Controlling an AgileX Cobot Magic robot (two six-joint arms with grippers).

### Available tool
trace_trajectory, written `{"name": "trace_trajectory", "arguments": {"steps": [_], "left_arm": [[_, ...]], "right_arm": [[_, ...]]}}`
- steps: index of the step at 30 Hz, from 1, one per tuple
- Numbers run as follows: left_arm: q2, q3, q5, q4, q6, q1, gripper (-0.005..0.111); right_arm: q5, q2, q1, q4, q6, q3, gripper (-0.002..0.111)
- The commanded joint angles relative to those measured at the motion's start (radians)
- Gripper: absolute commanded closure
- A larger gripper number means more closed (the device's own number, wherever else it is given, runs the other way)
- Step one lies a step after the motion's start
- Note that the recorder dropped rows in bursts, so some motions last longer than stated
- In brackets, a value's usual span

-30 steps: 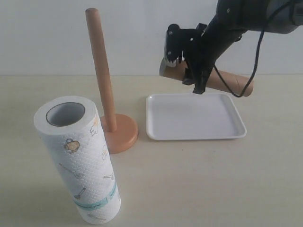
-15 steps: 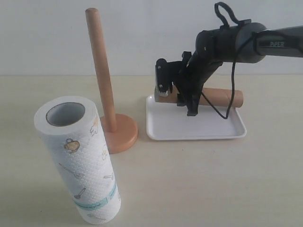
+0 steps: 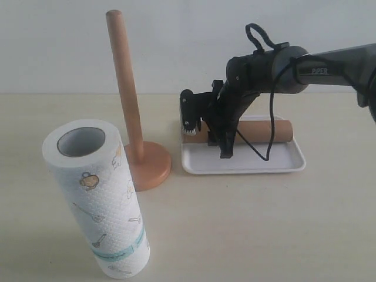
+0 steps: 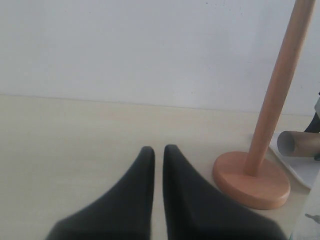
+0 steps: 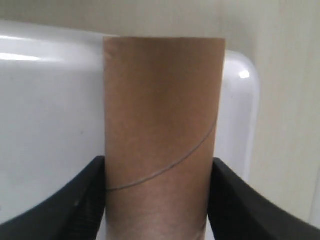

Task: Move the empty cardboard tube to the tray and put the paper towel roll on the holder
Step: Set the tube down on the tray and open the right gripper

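The right gripper (image 3: 207, 136) clamps the empty cardboard tube (image 3: 265, 130) near one end, holding it level along the far side of the tray (image 3: 258, 168). The left gripper (image 4: 158, 152) is closed on nothing, near the holder (image 3: 126, 88). The paper towel roll (image 3: 97, 194) stands upright on the table, apart from the holder.

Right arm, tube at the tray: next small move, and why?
Probably open the right gripper and let go. Its fingers clamp the sides of the cardboard tube, which lies level within the tray, seemingly resting on its floor or just above it. If contact is doubtful, ease down slightly first.
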State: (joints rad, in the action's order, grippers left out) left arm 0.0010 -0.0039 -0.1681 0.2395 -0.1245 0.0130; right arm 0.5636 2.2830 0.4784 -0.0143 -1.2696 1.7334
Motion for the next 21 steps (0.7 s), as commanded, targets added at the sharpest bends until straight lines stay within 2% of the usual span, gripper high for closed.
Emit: {"name": "trace_trajectory", "arguments": {"steps": [1,5,7,14,19,21], "left_arm": [[-0.001,0.004,0.010,0.007,-0.001,-0.003,0.101],[-0.001,0.004,0.010,0.007,-0.001,-0.003,0.101],[-0.001,0.004,0.010,0.007,-0.001,-0.003,0.101],[-0.001,0.004,0.010,0.007,-0.001,-0.003,0.101],[-0.001,0.004,0.010,0.007,-0.001,-0.003,0.101],[-0.001,0.004,0.010,0.007,-0.001,-0.003,0.101]], "right_arm": [[-0.021,-0.003,-0.001,-0.001,0.061,0.000,0.109],[-0.017,-0.003,-0.001,-0.001,0.070,0.000,0.109],[-0.015,-0.003,-0.001,-0.001,0.075,0.000,0.105],[0.003,-0.003,-0.001,-0.001,0.083,0.000,0.078],[0.009,-0.003,-0.001,-0.001,0.093,0.000,0.074],[0.007,-0.003,-0.001,-0.001,0.126,0.000,0.057]]}}
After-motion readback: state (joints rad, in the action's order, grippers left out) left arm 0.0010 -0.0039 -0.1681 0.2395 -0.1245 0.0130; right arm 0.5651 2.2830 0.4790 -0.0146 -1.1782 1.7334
